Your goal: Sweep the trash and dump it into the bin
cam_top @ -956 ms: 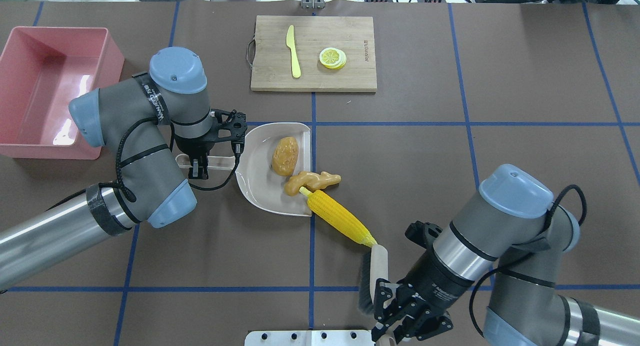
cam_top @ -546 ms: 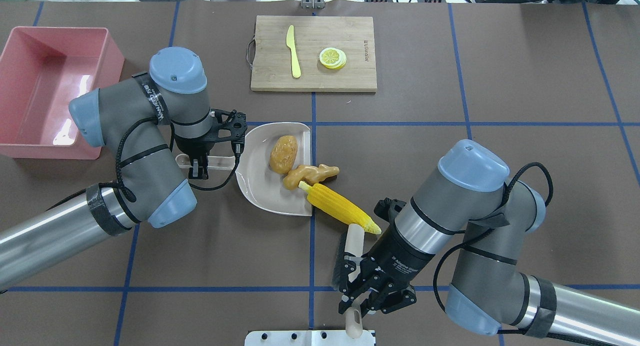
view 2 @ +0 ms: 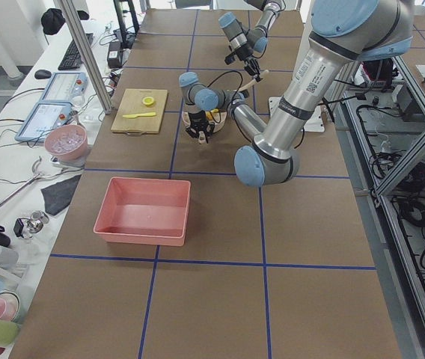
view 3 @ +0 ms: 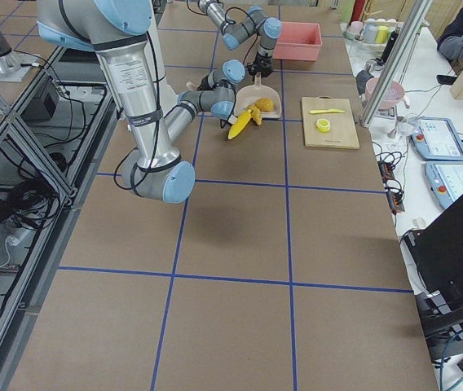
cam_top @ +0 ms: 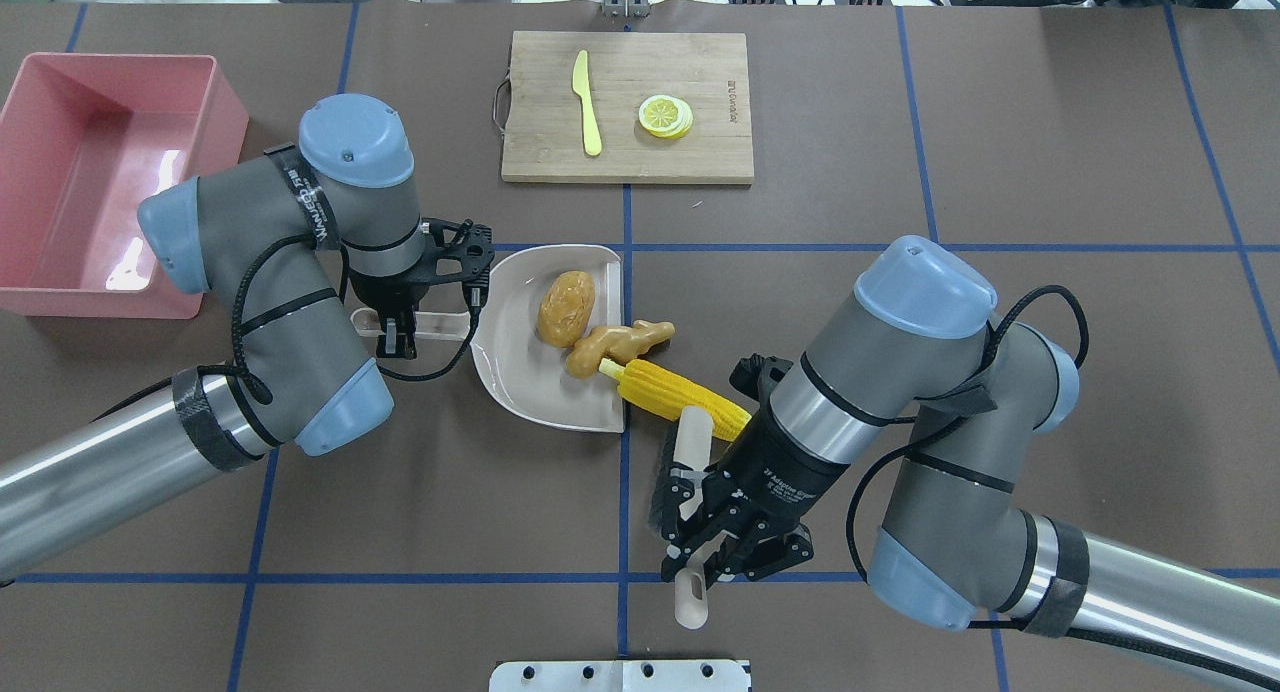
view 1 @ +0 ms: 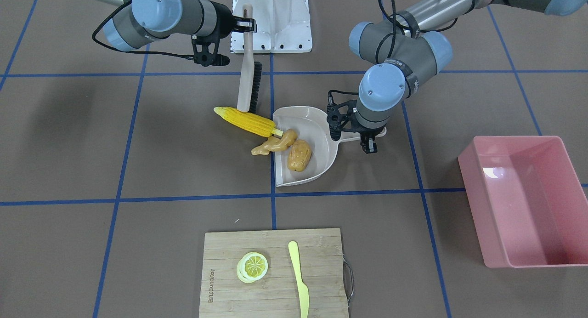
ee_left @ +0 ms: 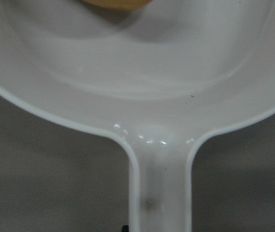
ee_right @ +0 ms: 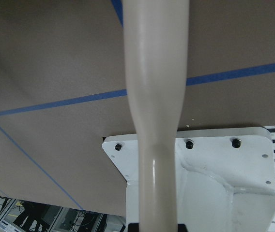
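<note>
The brown potato lies inside the beige dustpan. Across the pan's open lip lies the tan ginger root. The yellow corn cob lies on the mat, its stalk end touching the ginger. My right gripper is shut on the handle of a brush, whose head rests against the corn's side. My left gripper is shut on the dustpan handle. The pink bin stands at the far left with nothing in it.
A wooden cutting board at the far middle carries a yellow knife and a lemon slice. A white mounting plate sits at the near edge, just behind the brush handle's end.
My right arm has swung left and forward with the brush, pushing the corn toward the dustpan. The ginger and potato have shifted slightly deeper. The left arm has stayed still.
</note>
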Controlling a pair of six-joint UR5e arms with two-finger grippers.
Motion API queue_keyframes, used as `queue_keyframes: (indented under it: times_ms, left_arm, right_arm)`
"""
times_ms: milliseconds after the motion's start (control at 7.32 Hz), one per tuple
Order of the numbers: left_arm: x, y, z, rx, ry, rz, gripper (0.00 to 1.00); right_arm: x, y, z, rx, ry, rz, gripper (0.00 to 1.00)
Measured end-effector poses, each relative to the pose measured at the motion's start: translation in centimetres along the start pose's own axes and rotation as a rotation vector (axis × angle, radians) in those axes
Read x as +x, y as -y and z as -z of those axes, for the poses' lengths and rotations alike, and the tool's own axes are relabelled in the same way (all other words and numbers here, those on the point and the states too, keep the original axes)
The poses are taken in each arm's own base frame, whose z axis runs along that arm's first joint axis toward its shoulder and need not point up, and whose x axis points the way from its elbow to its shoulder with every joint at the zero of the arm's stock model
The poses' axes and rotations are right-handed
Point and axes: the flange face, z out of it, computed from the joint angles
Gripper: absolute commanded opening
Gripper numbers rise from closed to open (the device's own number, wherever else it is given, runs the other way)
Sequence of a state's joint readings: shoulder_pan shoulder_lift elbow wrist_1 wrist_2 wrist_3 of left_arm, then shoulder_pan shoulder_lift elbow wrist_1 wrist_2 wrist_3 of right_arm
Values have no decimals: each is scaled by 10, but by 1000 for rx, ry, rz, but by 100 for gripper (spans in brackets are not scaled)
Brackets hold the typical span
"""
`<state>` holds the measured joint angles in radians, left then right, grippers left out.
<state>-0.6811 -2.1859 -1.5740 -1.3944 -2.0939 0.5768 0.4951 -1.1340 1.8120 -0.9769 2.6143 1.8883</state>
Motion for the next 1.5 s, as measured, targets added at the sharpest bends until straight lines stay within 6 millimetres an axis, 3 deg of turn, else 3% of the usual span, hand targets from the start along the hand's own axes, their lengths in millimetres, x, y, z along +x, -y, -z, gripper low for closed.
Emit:
queue_keyframes:
  times_ms: [546, 956, 1366, 1502]
  left_arm:
    - [0, 0, 0, 0, 0, 0, 0]
    - [0, 0, -1, -1, -1, 0, 0]
    - [1, 0, -1, -1, -1, -1, 0]
    - [1, 0, -1, -1, -1, -1, 0]
  right_arm:
    - [28, 32, 87, 35, 41, -44, 0]
    - [82, 53, 112, 95, 39, 57, 0]
    - [100, 66, 129, 282, 43, 250, 0]
    - [116, 66, 136, 362, 49, 332, 0]
